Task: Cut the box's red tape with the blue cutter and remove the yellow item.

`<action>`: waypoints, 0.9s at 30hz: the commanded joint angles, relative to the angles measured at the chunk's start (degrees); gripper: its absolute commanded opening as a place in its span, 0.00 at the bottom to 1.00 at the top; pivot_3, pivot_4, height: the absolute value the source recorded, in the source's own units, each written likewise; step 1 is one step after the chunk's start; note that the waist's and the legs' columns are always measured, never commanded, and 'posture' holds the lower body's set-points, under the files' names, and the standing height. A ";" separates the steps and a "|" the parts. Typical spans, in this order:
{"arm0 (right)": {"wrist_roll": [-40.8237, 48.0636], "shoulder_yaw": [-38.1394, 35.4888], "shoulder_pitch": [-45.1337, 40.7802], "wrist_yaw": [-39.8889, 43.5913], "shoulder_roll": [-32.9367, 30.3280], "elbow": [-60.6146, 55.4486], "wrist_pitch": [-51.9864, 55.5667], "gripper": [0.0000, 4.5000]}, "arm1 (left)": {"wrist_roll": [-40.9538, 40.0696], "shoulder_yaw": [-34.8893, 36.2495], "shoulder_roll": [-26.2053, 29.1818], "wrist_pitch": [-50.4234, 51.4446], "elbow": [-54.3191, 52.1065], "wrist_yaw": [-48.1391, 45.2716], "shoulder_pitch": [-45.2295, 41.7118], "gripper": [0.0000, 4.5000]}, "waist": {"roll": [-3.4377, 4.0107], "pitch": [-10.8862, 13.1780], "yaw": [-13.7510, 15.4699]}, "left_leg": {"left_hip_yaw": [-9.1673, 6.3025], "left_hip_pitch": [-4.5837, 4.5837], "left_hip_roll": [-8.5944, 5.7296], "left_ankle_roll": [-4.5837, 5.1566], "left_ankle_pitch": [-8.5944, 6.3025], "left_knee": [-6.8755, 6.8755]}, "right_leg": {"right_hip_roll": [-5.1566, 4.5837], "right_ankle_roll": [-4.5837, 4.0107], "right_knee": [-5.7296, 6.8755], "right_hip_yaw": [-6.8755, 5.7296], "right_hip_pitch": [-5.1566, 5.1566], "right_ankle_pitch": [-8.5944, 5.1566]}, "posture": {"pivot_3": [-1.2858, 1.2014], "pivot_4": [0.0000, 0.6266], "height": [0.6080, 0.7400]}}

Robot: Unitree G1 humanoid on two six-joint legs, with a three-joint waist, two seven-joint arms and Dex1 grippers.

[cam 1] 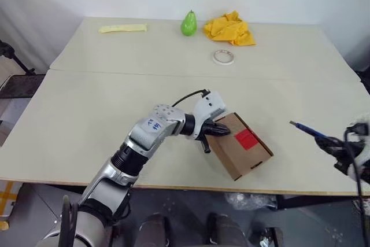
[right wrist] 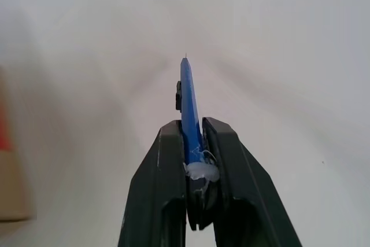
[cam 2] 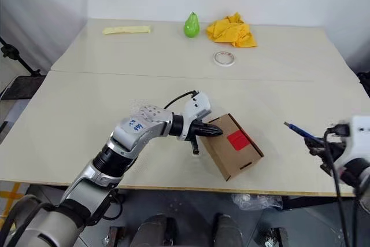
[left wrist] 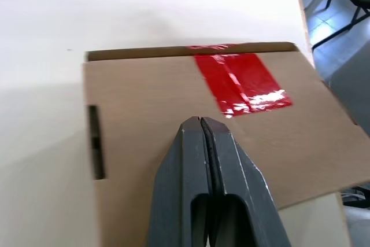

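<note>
The brown cardboard box (cam 1: pixel 241 150) lies closed near the table's front edge, with the red tape (cam 1: pixel 247 139) across its top seam. My left gripper (cam 1: pixel 222 129) is shut and empty, its tips on the box's top face just short of the red tape (left wrist: pixel 240 82). To the right of the box, my right gripper (cam 1: pixel 330 142) is shut on the blue cutter (cam 1: pixel 305 129). The cutter's tip points back toward the box and hangs above the table. In the right wrist view the blue cutter (right wrist: pixel 188 102) sticks out from between the fingers. The yellow item is in view.
At the back of the table (cam 1: pixel 92 114) stand a green pear (cam 1: pixel 188 24), a crumpled yellow-orange cloth (cam 1: pixel 230 28), a whitish tape ring (cam 1: pixel 223 56) and a pale yellow strip (cam 1: pixel 122 28). The box sits close to the table's front edge.
</note>
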 commanded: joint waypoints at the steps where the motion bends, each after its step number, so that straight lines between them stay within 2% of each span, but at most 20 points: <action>1: -8.32 3.58 -2.35 3.80 2.62 4.74 -4.89 0.39 | -1.26 2.08 -0.24 1.20 -2.71 -0.39 -1.31 0.00 | 0.11 0.05 -0.15 | 0.00 0.00 0.00 -0.03 0.02 -0.03 | 0.01 0.01 0.01 -0.01 0.00 -0.01 | 0.52 0.24 1.00; 6: -12.64 3.32 -4.66 5.97 5.52 5.93 -5.80 0.75 | -2.02 4.18 0.46 3.00 -4.54 -0.15 -2.10 0.00 | 0.26 0.10 -0.66 | 0.02 0.00 0.00 -0.05 0.03 -0.05 | 0.01 0.03 0.01 -0.01 -0.01 -0.02 | 0.52 0.24 1.00; 9: -14.07 1.46 -4.98 6.69 5.17 3.52 -5.48 0.99 | -3.20 6.12 1.98 4.65 -6.05 -0.91 -3.35 0.00 | 0.27 0.10 -0.81 | 0.03 0.01 0.00 -0.05 0.04 -0.04 | 0.01 0.03 0.02 0.00 -0.01 -0.02 | 0.52 0.24 1.00; 13: -13.84 -0.36 -6.23 7.24 3.11 -0.65 -2.53 0.99 | -4.90 8.30 5.43 6.95 -6.68 -2.91 -4.88 0.00 | 0.30 0.11 -0.88 | 0.03 0.03 0.01 -0.07 0.04 -0.07 | 0.01 0.03 0.05 0.01 -0.03 -0.02 | 0.52 0.24 1.00; 18: -15.01 3.01 -10.97 10.73 -0.81 -4.24 -0.23 0.99 | -7.08 6.44 16.80 11.35 -9.46 -10.41 -3.51 0.00 | 0.34 0.14 -1.74 | 0.20 0.06 0.03 -0.14 0.09 -0.13 | 0.03 0.02 0.26 0.20 -0.21 -0.03 | 0.52 0.24 1.00; 20: -14.42 6.68 -14.28 12.31 -2.14 -3.65 2.68 0.90 | -7.41 4.73 20.48 12.06 -10.76 -12.54 -1.32 0.00 | 0.34 0.14 -1.82 | 0.17 0.08 0.04 -0.18 0.11 -0.16 | 0.05 0.00 0.30 0.18 -0.21 -0.05 | 0.52 0.24 1.00; 22: -15.14 10.85 -17.44 13.94 -3.36 -3.09 5.05 0.78 | -7.99 2.98 23.02 12.76 -12.93 -14.09 1.33 0.00 | 0.34 0.15 -1.97 | 0.20 0.08 0.04 -0.18 0.11 -0.18 | 0.04 0.00 0.38 0.22 -0.22 -0.06 | 0.52 0.24 1.00; 25: -16.41 15.38 -21.01 16.16 -4.40 -1.58 7.72 0.55 | -9.46 2.72 22.67 14.41 -15.44 -13.51 3.88 0.00 | 0.29 0.18 -1.51 | 0.19 0.02 0.02 -0.17 0.10 -0.17 | 0.04 0.00 0.42 0.21 -0.23 -0.06 | 0.52 0.24 1.00; 27: -18.22 19.43 -24.15 18.40 -5.05 0.06 8.25 0.40 | -10.30 2.75 20.36 15.83 -16.81 -11.31 5.92 0.00 | 0.24 0.20 -1.07 | 0.20 -0.02 0.01 -0.15 0.09 -0.13 | 0.03 0.00 0.40 0.21 -0.24 -0.06 | 0.52 0.24 1.00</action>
